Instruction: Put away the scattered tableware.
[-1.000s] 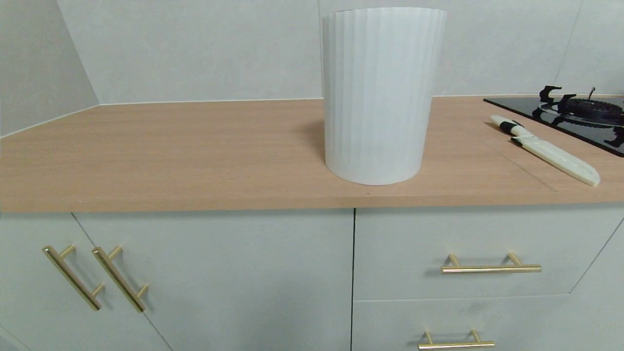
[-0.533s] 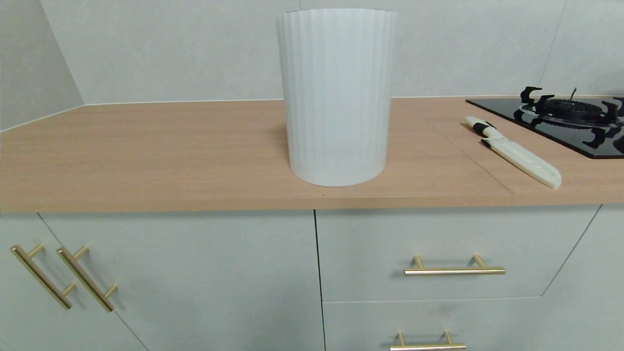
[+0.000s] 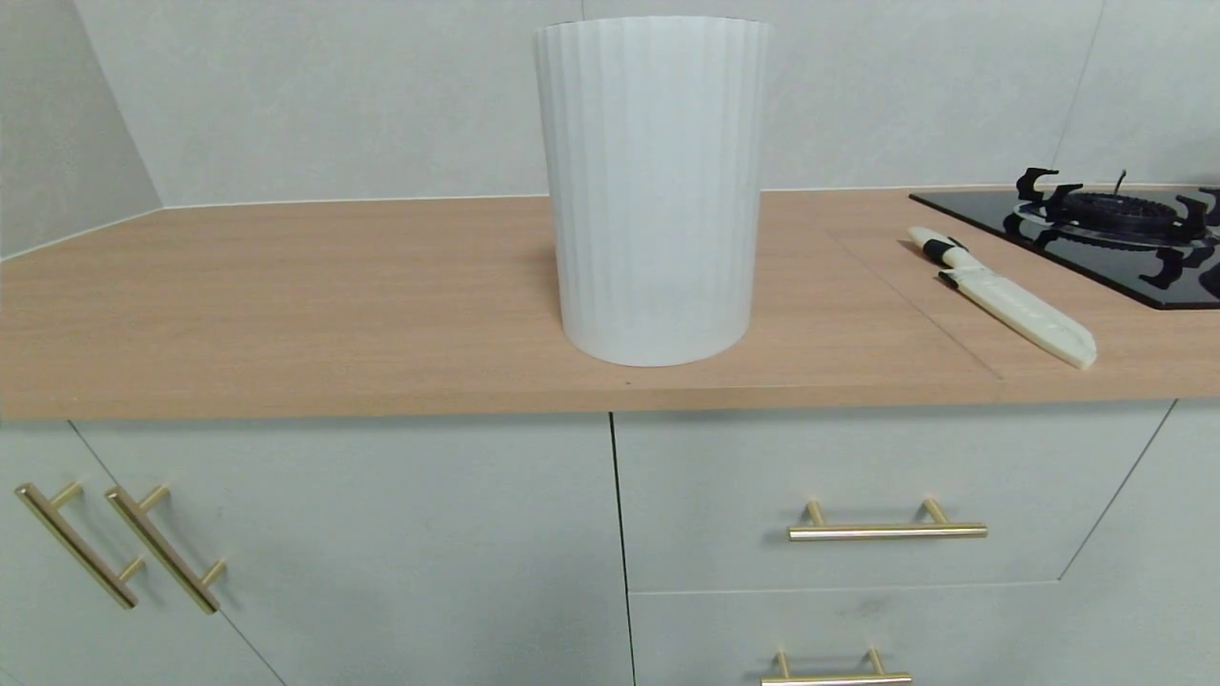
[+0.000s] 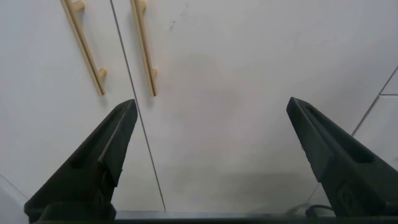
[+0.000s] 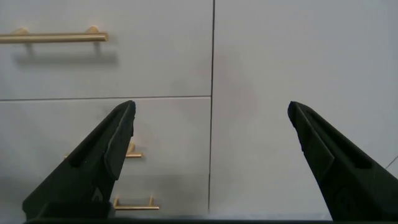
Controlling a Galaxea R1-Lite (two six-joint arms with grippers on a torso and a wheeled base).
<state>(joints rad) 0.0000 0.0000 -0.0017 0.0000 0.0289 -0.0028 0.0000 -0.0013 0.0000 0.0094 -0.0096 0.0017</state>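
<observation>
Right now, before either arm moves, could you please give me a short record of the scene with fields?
container: white ribbed container, upright on the countertop, near its front edge
knife: white knife, lying flat to the container's right, apart from it, beside the hob
left gripper: open, empty, facing cabinet doors
right gripper: open, empty, facing drawer fronts

The bench has a matt wood-grain surface, and the tub looks like matt white plastic with fine vertical ribs. The knife is smooth and cream with a black band; its material I cannot tell. The hob is glossy black glass, and the handles are shiny brass-coloured metal on smooth matt doors.
</observation>
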